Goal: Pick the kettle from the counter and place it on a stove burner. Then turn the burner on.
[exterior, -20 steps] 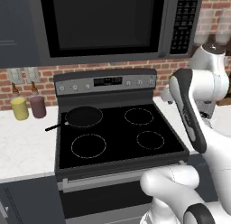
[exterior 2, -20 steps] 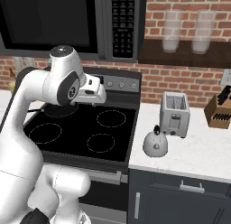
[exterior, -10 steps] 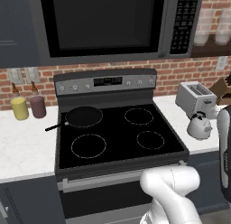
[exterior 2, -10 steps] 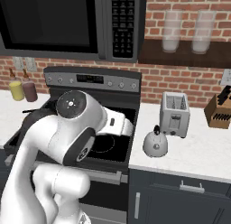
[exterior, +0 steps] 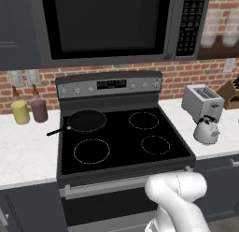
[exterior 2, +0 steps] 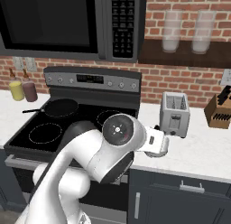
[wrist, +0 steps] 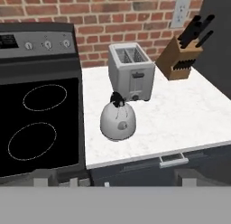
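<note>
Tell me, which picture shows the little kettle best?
The hand view: the kettle sits whole and near the middle, handle on top. In the left base view it looks small at the right side. In the right base view the arm covers it.

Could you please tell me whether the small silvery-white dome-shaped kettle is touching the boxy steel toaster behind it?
Cannot tell. In the hand view the silvery-white dome kettle overlaps the boxy steel toaster, its dark handle against the toaster's front, with no counter visible between; the left base view shows no gap either.
</note>
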Robot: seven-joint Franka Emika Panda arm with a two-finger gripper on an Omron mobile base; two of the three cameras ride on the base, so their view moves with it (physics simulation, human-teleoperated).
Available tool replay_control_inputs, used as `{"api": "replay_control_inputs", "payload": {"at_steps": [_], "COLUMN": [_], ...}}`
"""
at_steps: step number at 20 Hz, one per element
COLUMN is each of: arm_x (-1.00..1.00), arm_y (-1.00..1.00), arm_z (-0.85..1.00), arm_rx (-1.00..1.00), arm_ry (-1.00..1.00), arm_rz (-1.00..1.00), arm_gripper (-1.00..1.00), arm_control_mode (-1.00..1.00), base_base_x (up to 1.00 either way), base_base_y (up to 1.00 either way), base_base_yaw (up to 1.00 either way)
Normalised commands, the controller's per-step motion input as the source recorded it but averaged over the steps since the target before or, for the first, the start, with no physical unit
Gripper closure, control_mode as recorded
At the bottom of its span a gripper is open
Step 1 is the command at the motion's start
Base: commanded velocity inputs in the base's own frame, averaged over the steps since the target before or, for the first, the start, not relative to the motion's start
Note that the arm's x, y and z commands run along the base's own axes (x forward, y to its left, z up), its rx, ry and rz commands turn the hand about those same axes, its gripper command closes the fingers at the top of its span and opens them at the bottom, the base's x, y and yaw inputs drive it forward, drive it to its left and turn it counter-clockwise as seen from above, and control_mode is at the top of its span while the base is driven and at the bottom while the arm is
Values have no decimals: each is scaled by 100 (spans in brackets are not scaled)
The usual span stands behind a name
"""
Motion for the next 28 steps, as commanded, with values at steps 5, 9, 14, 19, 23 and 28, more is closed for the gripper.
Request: {"api": "replay_control_inputs", "payload": {"at_steps": [5,9,14,19,23,28], "arm_x": [73,99,77,34,5,22], "arm_y": [-67,-33,0,3,2,0], "arm_z": [0,-8,-35,-48,-13,-38], "arm_rx": [13,19,9,0,0,0], "arm_ry": [26,34,16,4,16,9], "arm_rz": [3,2,9,10,0,0], "arm_gripper": [-100,-100,-100,-100,-100,-100], "arm_control_mode": [-100,-100,-100,-100,-100,-100], "base_base_x": [0,0,0,0,0,0], "base_base_y": [0,0,0,0,0,0], "base_base_yaw": [0,0,0,0,0,0]}}
